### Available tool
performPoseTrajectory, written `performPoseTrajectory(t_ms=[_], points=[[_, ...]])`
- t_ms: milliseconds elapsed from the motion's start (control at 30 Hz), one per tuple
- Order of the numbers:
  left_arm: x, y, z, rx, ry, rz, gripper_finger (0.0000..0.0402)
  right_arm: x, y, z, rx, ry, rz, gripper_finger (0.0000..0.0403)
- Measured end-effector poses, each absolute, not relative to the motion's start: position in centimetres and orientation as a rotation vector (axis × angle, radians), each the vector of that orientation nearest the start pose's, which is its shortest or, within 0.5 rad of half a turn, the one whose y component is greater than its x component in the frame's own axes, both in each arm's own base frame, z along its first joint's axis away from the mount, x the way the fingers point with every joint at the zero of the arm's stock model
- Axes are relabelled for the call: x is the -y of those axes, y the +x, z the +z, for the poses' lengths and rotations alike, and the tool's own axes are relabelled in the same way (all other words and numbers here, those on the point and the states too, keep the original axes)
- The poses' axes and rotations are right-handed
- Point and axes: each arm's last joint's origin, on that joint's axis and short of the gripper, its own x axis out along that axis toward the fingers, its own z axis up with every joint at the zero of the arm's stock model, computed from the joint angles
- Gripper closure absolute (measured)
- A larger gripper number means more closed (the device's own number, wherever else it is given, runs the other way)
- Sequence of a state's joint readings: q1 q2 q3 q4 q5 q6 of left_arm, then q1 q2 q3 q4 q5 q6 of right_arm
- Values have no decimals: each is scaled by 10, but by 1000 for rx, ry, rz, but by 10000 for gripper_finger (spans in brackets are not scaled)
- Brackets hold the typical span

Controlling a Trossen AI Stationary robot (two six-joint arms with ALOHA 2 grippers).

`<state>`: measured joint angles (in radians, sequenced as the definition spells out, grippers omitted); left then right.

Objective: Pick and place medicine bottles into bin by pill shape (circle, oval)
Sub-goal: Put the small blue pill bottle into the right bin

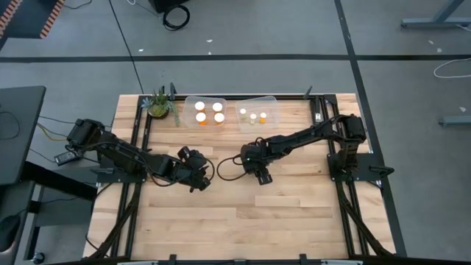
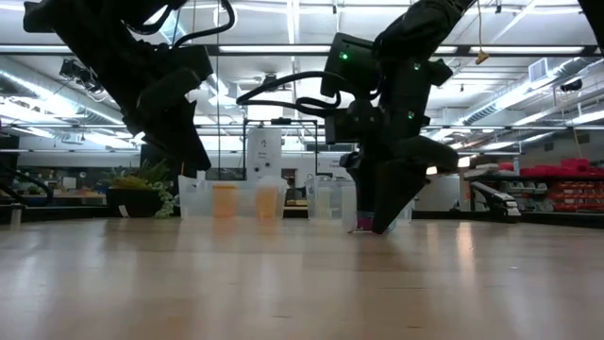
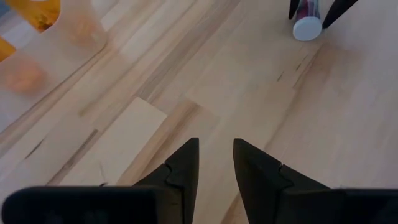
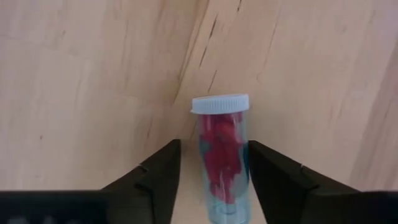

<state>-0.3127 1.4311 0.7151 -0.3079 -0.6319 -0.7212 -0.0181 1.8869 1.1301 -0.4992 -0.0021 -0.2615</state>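
A small clear bottle with red pills and a white cap lies on its side on the table, cap end away from my right wrist. My right gripper is open, down at the table near its middle, one finger on each side of the bottle's body. The bottle also shows in the left wrist view and the low view. My left gripper is narrowly open and empty, above the table left of centre. My right gripper straddles the lying bottle's body, fingers slanting down from above and lying along the bottle. One finger stands close against the bottle's side, the other a little apart. I cannot tell whether either finger touches. The bottle rests on the table.
Two clear bins stand at the far edge: the left bin holds several orange bottles with white caps, the right bin holds smaller pale-topped bottles. A green potted plant stands to the left of the bins. Bare wood lies toward the near edge.
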Motion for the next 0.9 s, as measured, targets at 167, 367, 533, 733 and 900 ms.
performPoseTrajectory(t_ms=[167, 367, 533, 733, 900], points=[[62, 248, 172, -746, -198, 590, 294, 6, 352, 138, -1239, -211, 150, 243], [62, 248, 172, -745, -195, 591, 294, 7, 354, 138, -1220, -214, 140, 273], [62, 248, 172, -743, -197, 591, 294, 8, 351, 153, -1182, -224, 109, 282], [62, 250, 173, -712, -197, 601, 294, 9, 341, 202, -1025, -204, 96, 282], [64, 262, 179, -599, -138, 577, 294, 7, 326, 252, -752, -151, 115, 282]])
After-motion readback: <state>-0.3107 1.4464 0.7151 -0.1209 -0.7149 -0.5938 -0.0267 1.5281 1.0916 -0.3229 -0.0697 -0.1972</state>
